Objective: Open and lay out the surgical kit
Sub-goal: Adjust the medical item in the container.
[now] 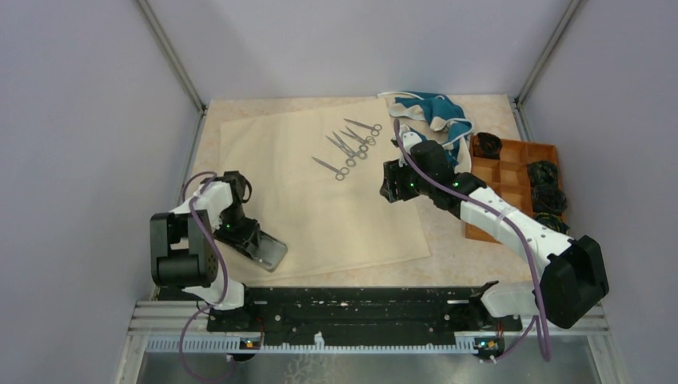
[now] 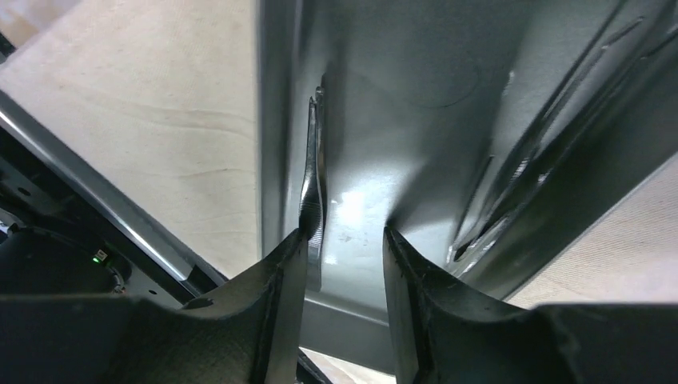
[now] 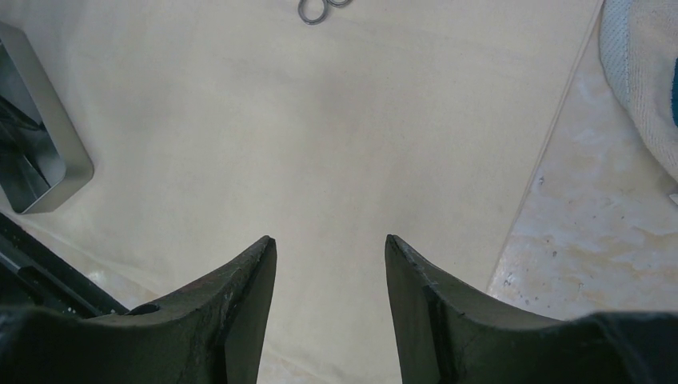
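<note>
The beige cloth wrap (image 1: 320,210) lies spread flat on the table. Several silver ring-handled scissors and forceps (image 1: 349,146) lie side by side on its far part. The small steel tray (image 1: 274,256) sits at the cloth's near left corner. My left gripper (image 1: 254,242) is open and reaches down into the tray (image 2: 400,88). Thin silver tweezers (image 2: 313,188) lie along the tray's left wall, at my left fingertip (image 2: 294,244). My right gripper (image 1: 392,186) is open and empty, hovering over the cloth (image 3: 320,144) near its right edge.
Teal-and-white fabric (image 1: 436,112) is bunched at the back right, beside the right arm. An orange-brown compartment tray (image 1: 512,172) holding black items stands at the right. The right wrist view shows the steel tray (image 3: 48,172) at left and ring handles (image 3: 313,10) at top.
</note>
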{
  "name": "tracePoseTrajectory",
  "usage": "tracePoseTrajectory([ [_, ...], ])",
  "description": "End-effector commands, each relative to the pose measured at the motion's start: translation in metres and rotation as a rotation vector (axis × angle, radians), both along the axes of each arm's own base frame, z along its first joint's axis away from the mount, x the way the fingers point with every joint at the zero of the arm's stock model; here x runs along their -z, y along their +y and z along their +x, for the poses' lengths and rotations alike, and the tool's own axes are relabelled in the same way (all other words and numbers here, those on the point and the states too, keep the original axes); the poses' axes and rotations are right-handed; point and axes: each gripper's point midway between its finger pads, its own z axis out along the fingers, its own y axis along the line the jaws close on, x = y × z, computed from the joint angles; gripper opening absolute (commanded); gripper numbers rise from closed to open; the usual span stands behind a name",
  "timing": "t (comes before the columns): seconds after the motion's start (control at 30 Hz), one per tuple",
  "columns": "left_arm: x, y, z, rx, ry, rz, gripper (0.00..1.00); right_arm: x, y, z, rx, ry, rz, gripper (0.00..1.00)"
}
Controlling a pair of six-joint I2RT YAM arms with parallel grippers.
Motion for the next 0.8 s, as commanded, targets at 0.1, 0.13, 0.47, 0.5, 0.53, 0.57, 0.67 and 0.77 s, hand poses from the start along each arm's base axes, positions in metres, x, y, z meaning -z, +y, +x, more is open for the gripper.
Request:
tracePoseTrajectory([
  [0.1,-0.010,-0.005,0.055,0.075,-0.102,-0.035,0.39,-0.012,0.002,0.006,-0.002,-0.042,0.002,0.53],
  [0.13,-0.016,-0.005,0.059,0.088,-0.111,-0.019,0.39,-0.013,0.002,0.006,-0.002,-0.042,0.003,0.53],
  [0.47,-0.019,-0.012,0.034,0.047,-0.102,-0.020,0.45,-0.013,0.004,0.005,-0.008,-0.038,0.010,0.53],
  [0.5,-0.018,-0.011,0.032,0.047,-0.099,-0.014,0.45,-0.013,0.004,0.004,-0.009,-0.037,0.009,0.53],
  [0.53,-0.018,-0.010,0.031,0.049,-0.099,-0.008,0.45,-0.013,0.004,0.004,-0.010,-0.038,0.008,0.53],
  [0.57,-0.017,-0.008,0.031,0.052,-0.100,-0.001,0.45,-0.014,0.004,0.004,-0.009,-0.038,0.008,0.53],
  [0.67,-0.014,-0.005,0.040,0.083,-0.131,0.007,0.46,-0.015,0.004,0.004,-0.009,-0.040,0.009,0.53],
  [0.77,-0.013,-0.006,0.050,0.108,-0.160,0.000,0.48,-0.016,0.004,0.004,-0.011,-0.039,0.011,0.53],
])
